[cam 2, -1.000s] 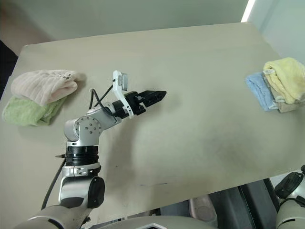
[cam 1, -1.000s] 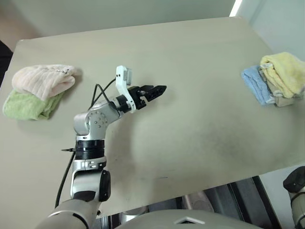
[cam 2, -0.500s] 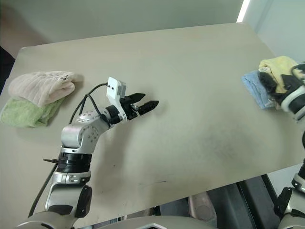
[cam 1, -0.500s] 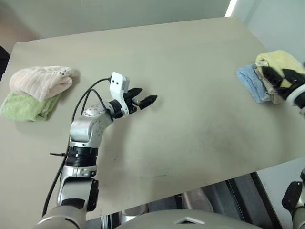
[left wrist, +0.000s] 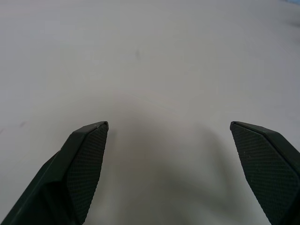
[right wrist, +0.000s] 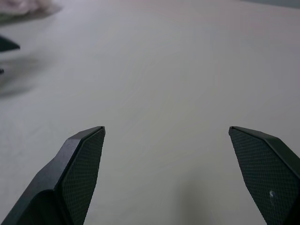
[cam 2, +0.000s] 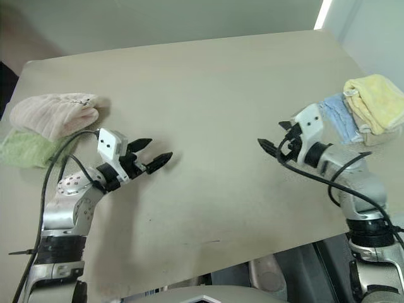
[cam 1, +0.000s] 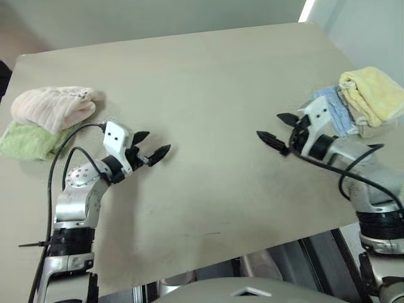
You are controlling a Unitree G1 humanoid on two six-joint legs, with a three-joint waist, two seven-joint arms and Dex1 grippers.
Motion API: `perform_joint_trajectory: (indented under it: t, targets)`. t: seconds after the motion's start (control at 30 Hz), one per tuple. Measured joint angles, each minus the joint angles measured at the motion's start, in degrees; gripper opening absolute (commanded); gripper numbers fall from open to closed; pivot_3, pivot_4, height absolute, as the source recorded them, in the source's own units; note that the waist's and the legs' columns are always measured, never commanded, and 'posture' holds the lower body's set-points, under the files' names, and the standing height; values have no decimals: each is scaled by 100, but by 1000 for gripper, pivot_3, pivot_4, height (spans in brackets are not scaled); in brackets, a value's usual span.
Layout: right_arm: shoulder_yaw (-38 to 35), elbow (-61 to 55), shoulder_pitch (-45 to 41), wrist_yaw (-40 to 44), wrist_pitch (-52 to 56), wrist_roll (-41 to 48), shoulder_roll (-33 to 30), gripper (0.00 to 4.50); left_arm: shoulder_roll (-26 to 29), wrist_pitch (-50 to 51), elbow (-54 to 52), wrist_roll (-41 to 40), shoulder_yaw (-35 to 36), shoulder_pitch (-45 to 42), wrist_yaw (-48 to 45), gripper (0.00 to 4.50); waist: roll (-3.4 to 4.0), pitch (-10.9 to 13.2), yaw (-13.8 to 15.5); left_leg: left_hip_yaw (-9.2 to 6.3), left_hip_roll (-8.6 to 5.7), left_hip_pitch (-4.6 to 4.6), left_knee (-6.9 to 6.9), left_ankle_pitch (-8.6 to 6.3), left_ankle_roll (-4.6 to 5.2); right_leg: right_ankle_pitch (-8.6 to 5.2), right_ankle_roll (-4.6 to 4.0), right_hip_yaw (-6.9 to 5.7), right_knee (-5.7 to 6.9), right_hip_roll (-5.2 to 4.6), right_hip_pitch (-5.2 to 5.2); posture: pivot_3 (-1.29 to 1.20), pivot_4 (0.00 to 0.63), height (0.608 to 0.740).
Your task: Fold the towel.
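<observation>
Yellow towel [cam 1: 372, 93] sits bunched, no clear long axis; right gripper [cam 1: 276, 129] has swung in, left gripper [cam 1: 150, 145] pulled back, jaws spread.

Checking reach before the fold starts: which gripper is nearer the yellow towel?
Right. The right gripper hovers open just beside the towel pile, short of the yellow towel; the left gripper is open far across the table.

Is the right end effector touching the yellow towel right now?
Apart. In the left eye view the right end effector hangs open over bare table, while the yellow towel sits on a pile behind its wrist.
</observation>
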Motion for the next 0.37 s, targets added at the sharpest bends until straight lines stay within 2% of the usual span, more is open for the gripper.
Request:
perform_joint_trajectory:
  t: [0.37]
  targets:
    - [89, 605, -236, 455, -495, -343, 328, 4481, -76, 252, -1026, -122, 347, 854, 440, 4500, -4, -2, -58, -3, 3, 3, -6, -3, -5, 9, -22, -7, 9, -2, -2, 0, 150, 740]
